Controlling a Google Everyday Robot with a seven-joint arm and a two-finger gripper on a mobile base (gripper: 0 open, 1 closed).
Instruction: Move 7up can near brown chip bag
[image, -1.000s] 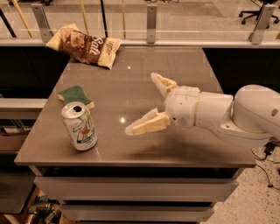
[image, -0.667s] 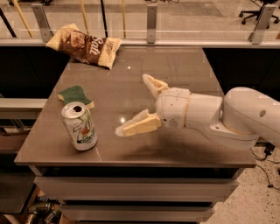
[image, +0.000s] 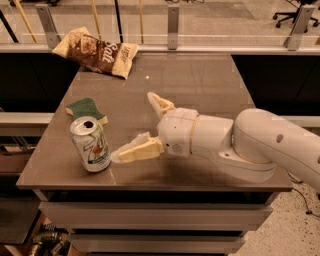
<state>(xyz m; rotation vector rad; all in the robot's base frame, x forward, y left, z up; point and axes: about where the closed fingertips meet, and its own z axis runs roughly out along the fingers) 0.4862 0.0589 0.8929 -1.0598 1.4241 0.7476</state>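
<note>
7up can (image: 91, 145) upright at the table's (image: 205, 75) front left corner, sponge (image: 86, 108) just behind the can, chip bag (image: 97, 51) well behind it at the far edge, gripper (image: 132, 126) just right of the can, fingers spread wide, holding nothing, lower fingertip (image: 120, 155) close beside the can

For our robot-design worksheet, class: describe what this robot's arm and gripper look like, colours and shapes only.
The arm is made of smooth, rounded white shells with thin seams. The gripper, beside the 7up can, has two tapered cream-yellow fingers.
</note>
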